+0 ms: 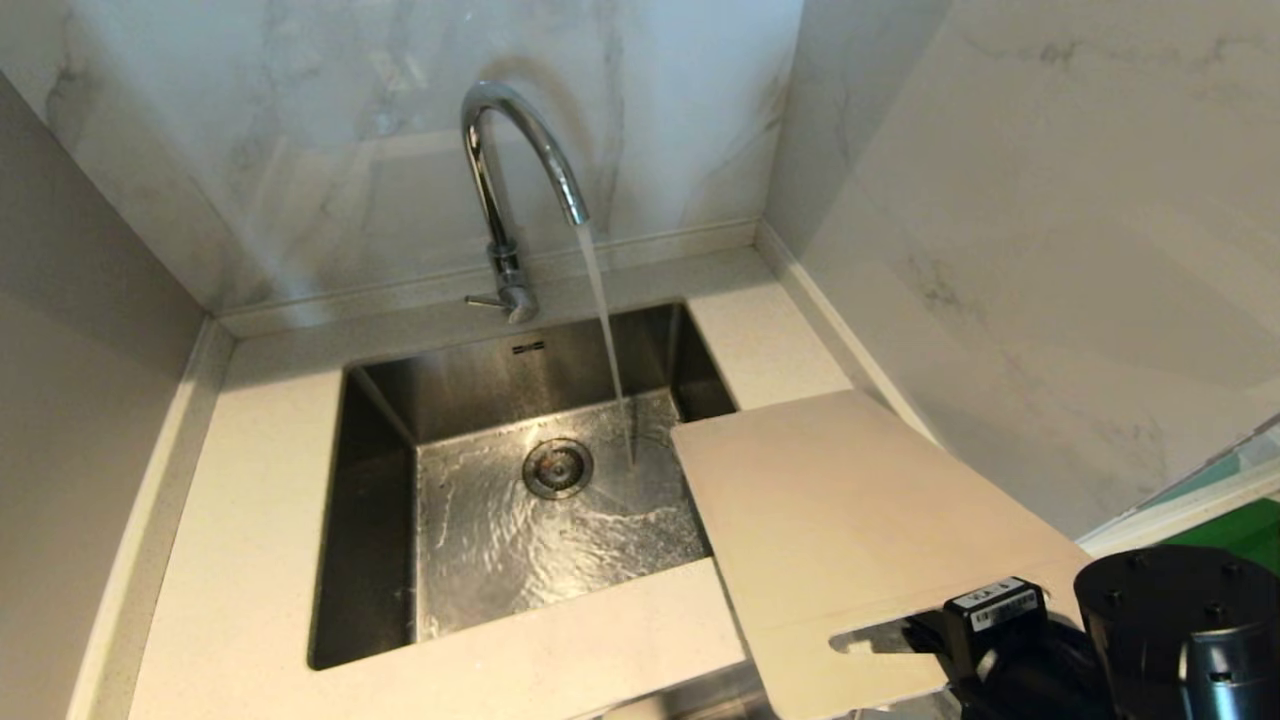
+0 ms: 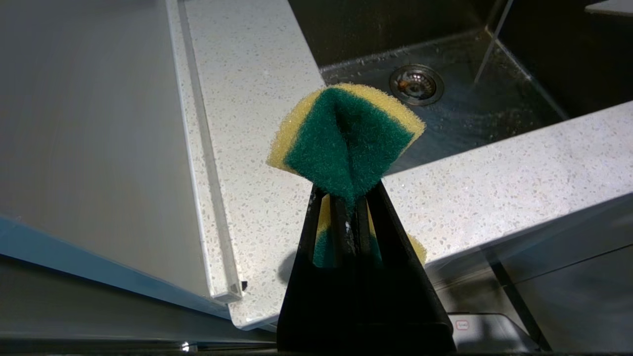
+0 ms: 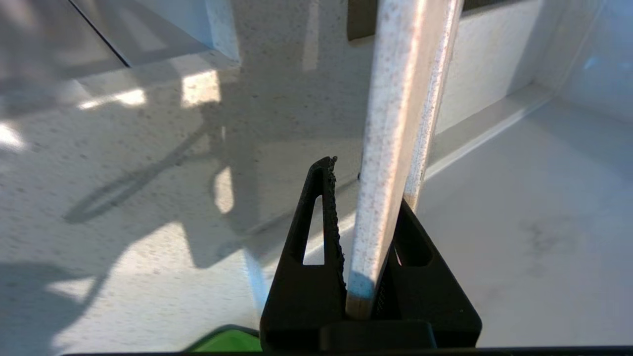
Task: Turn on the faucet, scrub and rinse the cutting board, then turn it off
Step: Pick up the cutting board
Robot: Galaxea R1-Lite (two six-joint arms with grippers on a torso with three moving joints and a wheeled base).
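Plastic cutting board [image 1: 860, 510] looks stiff, light, slippery once wet, so right gripper [image 3: 368, 237] fingers pinch its handle-slot end; left gripper [image 2: 348, 198] fingers clamp a sponge [image 2: 346, 138].

pale speckled countertop [image 1: 250, 520], inset sink [image 1: 380, 420]

Marble walls [image 1: 1000, 200], speckled countertop [image 1: 250, 500]

Right gripper [image 3: 366, 222] low at front right — clamped on board [image 1: 850, 520]; left gripper [image 2: 346, 198] pinched sponge [image 2: 346, 138].
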